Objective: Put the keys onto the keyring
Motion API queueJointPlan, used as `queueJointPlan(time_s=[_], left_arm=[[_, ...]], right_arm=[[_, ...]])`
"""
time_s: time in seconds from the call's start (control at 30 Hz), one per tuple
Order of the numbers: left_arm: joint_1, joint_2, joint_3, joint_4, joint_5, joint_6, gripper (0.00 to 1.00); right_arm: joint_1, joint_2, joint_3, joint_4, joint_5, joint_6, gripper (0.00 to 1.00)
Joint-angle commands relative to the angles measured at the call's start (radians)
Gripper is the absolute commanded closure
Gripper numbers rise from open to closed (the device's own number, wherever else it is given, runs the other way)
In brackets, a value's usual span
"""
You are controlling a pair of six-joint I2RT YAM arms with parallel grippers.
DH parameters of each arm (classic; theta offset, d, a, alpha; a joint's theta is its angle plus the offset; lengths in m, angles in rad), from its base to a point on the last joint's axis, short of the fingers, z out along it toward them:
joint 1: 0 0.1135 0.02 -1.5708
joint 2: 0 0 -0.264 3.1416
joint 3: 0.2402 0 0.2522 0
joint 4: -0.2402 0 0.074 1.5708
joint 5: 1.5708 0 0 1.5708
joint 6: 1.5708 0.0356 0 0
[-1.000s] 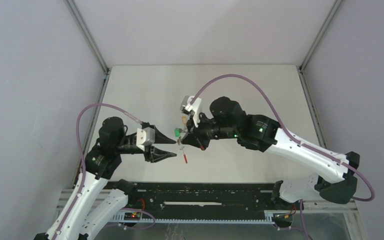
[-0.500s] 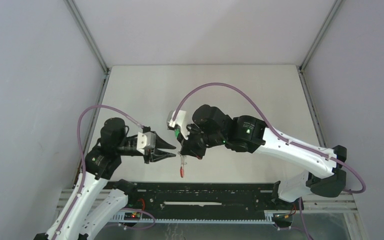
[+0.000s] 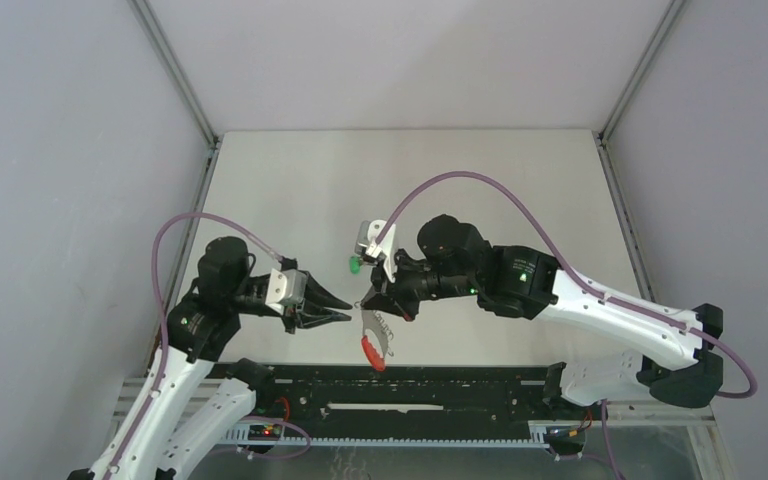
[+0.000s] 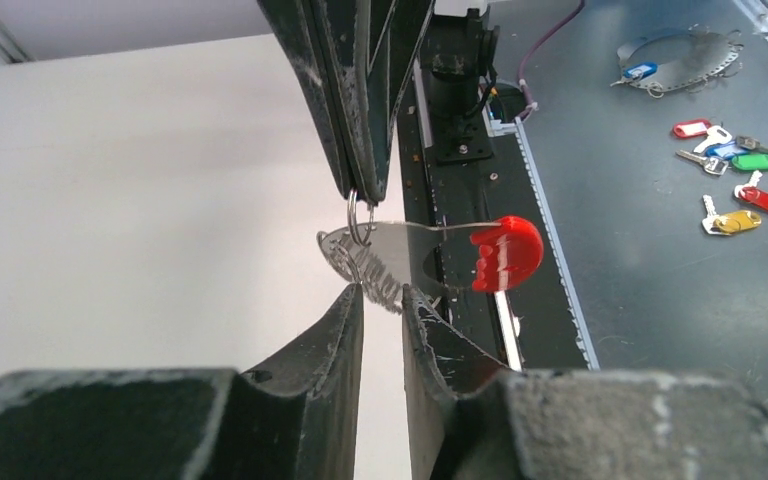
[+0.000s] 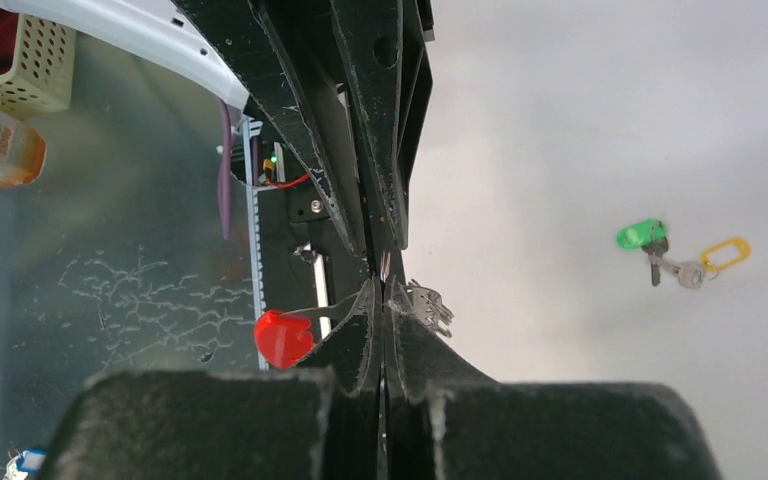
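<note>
Top external view: nearest, a black rail [image 3: 410, 395] with cables runs along the table's front edge; left wrist view shows a grey scuffed surface [image 4: 650, 300] past that rail, strewn with spare keys [image 4: 735, 165] with red, blue, green and yellow heads, and a second ring [image 4: 680, 62]; right wrist view adds a yellow basket [image 5: 20, 60] there. Just beyond the rail is the keyring [image 3: 372, 338], its red section toward the rail, 1 small wire loop pinched in the right gripper [image 3: 368, 301], whose fingers are closed tight on it; the left gripper [image 3: 350, 311] faces it with fingers narrowly apart, the keyring's toothed edge at their tips, contact unclear. Farther out, the 2 keys [image 5: 678, 268], green head and yellow-orange head, lie together on the pale matte table [image 3: 290, 190], well apart from the keyring; grey walls [image 3: 60, 150] and 2 metal corner posts [image 3: 175, 70] close the room.
</note>
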Motion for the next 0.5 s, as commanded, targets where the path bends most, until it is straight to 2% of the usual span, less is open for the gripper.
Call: queueJointPlan(time_s=[0.0, 0.2, 0.47], left_arm=[[-0.014, 0.005, 0.072, 0.060, 0.043, -0.056, 0.75], [-0.015, 0.010, 0.081, 0.070, 0.042, -0.082, 0.75], [-0.017, 0.019, 0.087, 0.065, 0.065, -0.085, 0.77]], right_arm=[[0.013, -0.009, 0.007, 0.078, -0.024, -0.014, 1.00], [0.017, 0.006, 0.021, 0.066, -0.035, -0.028, 1.00], [0.032, 0.081, 0.116, -0.062, -0.009, -0.058, 1.00]])
